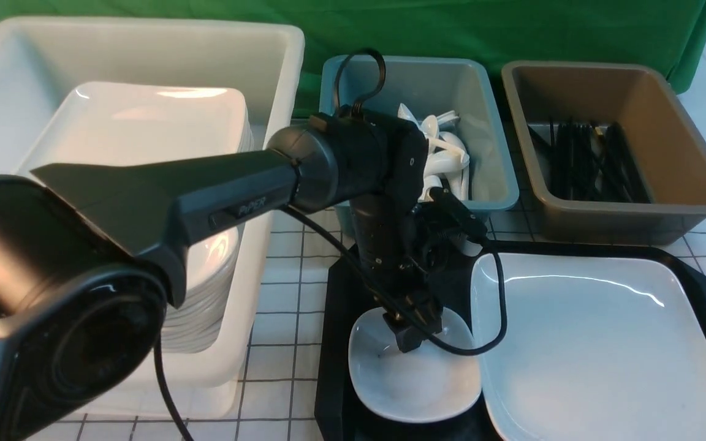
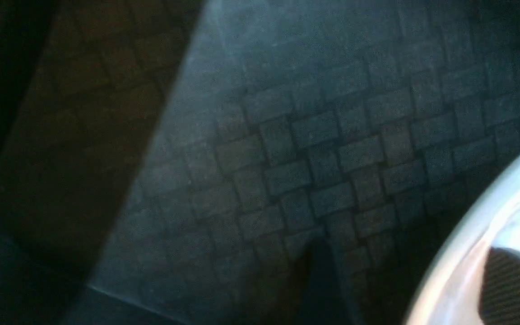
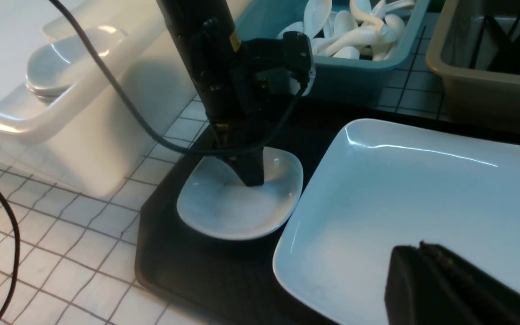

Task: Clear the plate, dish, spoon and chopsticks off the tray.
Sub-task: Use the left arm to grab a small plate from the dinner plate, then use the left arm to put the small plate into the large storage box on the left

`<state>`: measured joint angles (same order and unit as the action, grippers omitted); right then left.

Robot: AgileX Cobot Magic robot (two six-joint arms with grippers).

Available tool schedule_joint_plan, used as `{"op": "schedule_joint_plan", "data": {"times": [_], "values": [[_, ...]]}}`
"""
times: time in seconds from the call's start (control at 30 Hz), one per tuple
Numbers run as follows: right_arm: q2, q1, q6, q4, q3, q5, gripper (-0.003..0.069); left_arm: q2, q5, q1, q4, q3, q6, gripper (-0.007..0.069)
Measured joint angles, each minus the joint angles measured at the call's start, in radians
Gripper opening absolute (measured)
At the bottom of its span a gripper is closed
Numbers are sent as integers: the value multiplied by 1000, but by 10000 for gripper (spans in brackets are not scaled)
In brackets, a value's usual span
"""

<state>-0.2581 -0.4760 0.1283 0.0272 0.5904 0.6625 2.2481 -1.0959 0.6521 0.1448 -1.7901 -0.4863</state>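
The black tray (image 1: pixel 333 343) holds the small white dish (image 1: pixel 414 383) at its left and the large white plate (image 1: pixel 598 355) at its right. My left gripper (image 1: pixel 408 331) points down at the dish's far rim. In the left wrist view (image 2: pixel 404 275) it is open, with one finger pad (image 2: pixel 513 284) inside the dish (image 2: pixel 463 253) and the other outside over the tray (image 2: pixel 309 149). My right gripper (image 3: pixel 420 247) is shut and empty, raised well above the table. I see no spoon or chopsticks on the tray.
A white tub (image 1: pixel 267 184) at the left holds a stack of plates (image 1: pixel 144 122). A teal bin (image 1: pixel 494 153) behind the tray holds white spoons (image 1: pixel 445 153). A brown bin (image 1: pixel 684 153) at the back right holds black chopsticks (image 1: pixel 586 159).
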Motion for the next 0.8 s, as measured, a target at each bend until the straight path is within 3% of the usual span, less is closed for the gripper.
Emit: {"op": "schedule_joint_plan", "data": {"times": [0.2,0.43,0.53,0.67,0.8], "values": [[0,0,-1,0,0,0,43,2,-89,-2,1,-9,7,171],[0,0,-1,0,0,0,43,-59,-144,-3,7,-70,94,31],[0,0,-1,0,0,0,43,-96,-133,-4,-9,-104,148,11],[0,0,-5,0,0,0,43,-216,-124,-5,-10,-180,306,8],[0,0,-14,0,0,0,43,-324,-122,-6,16,-199,362,8]]}}
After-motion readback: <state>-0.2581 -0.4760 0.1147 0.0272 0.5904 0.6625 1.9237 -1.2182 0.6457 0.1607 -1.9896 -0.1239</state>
